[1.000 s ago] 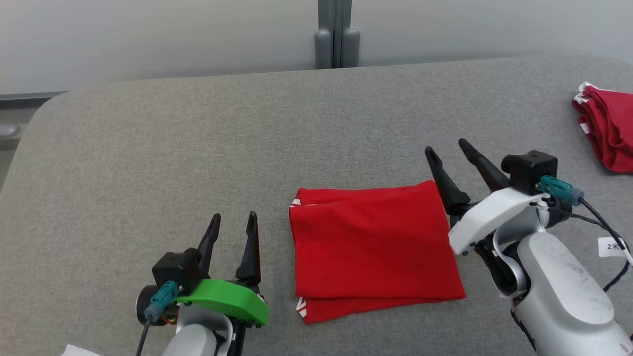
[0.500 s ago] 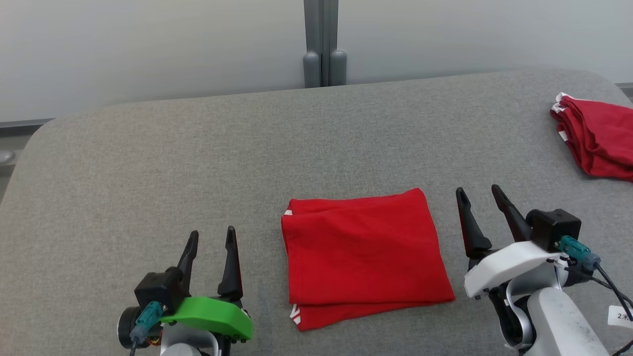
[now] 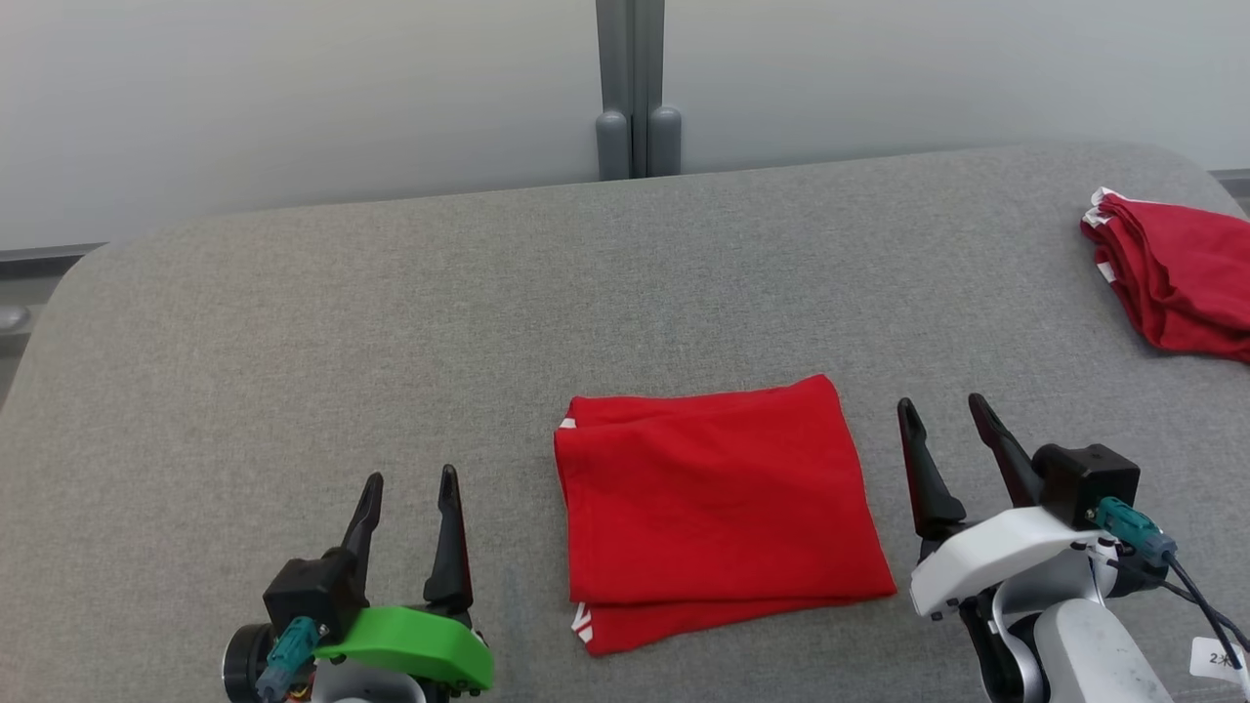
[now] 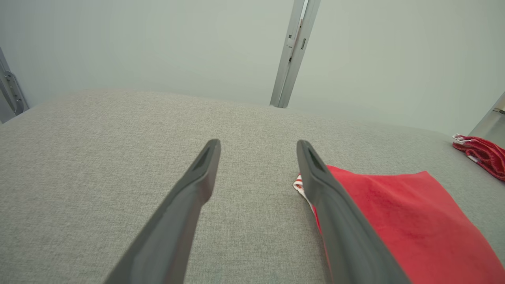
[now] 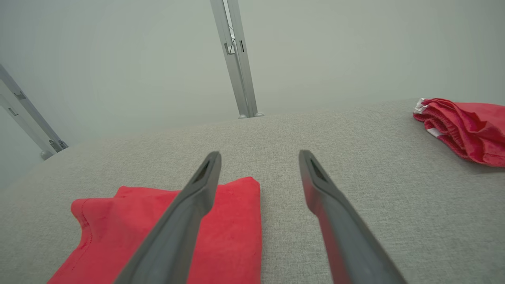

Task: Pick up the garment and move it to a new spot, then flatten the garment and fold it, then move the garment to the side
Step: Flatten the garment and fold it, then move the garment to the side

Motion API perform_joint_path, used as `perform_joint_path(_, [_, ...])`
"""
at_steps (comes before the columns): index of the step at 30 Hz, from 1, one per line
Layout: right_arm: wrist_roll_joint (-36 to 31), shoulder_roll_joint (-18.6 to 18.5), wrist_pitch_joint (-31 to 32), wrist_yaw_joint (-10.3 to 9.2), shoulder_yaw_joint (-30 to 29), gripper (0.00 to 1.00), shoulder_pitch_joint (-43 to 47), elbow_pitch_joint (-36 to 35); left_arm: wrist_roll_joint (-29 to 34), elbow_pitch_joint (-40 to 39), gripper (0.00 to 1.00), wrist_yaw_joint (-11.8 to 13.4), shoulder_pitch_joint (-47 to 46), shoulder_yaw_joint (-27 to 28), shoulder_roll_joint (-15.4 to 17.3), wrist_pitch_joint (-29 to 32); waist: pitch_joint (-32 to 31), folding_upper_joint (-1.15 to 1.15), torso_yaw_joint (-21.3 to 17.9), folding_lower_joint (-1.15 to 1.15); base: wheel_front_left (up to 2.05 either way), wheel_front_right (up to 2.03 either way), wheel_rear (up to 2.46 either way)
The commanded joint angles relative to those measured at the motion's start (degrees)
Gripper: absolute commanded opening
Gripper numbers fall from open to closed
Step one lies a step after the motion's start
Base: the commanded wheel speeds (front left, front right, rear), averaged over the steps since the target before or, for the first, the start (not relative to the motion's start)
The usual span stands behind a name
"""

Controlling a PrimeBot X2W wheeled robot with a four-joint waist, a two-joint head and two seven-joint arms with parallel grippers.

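The red garment (image 3: 718, 508) lies folded into a flat rectangle near the front middle of the grey table (image 3: 391, 322), white trim showing at its left corners. My left gripper (image 3: 410, 480) hovers open to its left, nothing between the fingers. My right gripper (image 3: 942, 412) stands open just right of it, also bare. In the left wrist view the garment (image 4: 398, 221) sits behind the right finger, with the left gripper (image 4: 258, 145) over bare table. In the right wrist view the garment (image 5: 232, 236) lies under the left finger of the right gripper (image 5: 259, 156).
A second red garment (image 3: 1172, 278) lies bunched at the table's far right edge, also seen in the wrist views (image 4: 481, 152) (image 5: 465, 128). A grey post (image 3: 635, 88) rises behind the table against a pale wall.
The right gripper has drawn back off the garment's right edge toward me. The left gripper has also pulled back a little. The head camera tilted, shifting the whole picture.
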Motion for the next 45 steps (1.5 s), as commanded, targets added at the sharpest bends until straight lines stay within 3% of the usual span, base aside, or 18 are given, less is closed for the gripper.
perform_joint_path(1, [-0.52, 0.05, 0.31, -0.02, 0.11, 1.0, 0.68, -0.3, 0.29, -0.04, 1.0, -0.21, 0.73, 0.24, -0.07, 0.0, -0.03, 0.0, 0.0, 0.0, 0.0, 0.0, 0.0])
perform_joint_path(21, [-2.02, 0.43, 0.79, -0.02, -0.2, 1.0, 0.84, -0.25, 1.63, 0.04, 1.0, -1.0, 1.2, 1.51, -0.55, 0.0, -0.7, 0.0, -0.05, 0.0, 0.0, 0.0, 0.0])
perform_joint_path(26, [-0.67, -0.43, 5.29, -0.02, -0.76, 1.0, -0.74, 2.16, 1.84, 0.3, 1.0, -1.21, 0.9, 1.39, -0.61, 0.0, -0.64, 0.0, 0.49, 0.0, 0.0, 0.0, 0.0])
perform_joint_path(37, [7.67, -6.44, 20.39, -0.02, 1.52, 1.0, -5.51, 7.18, 2.08, -0.27, 1.0, -1.51, 0.16, 1.91, -0.63, 0.0, 0.99, 0.0, 5.07, 0.0, 0.0, 0.0, 0.0])
perform_joint_path(45, [12.11, -8.54, 24.87, -0.02, 3.39, 1.0, -8.84, 14.54, 2.02, -0.79, 1.0, -1.75, -0.82, 1.8, -0.64, 0.0, 3.59, 0.0, 9.14, 0.0, 0.0, 0.0, 0.0])
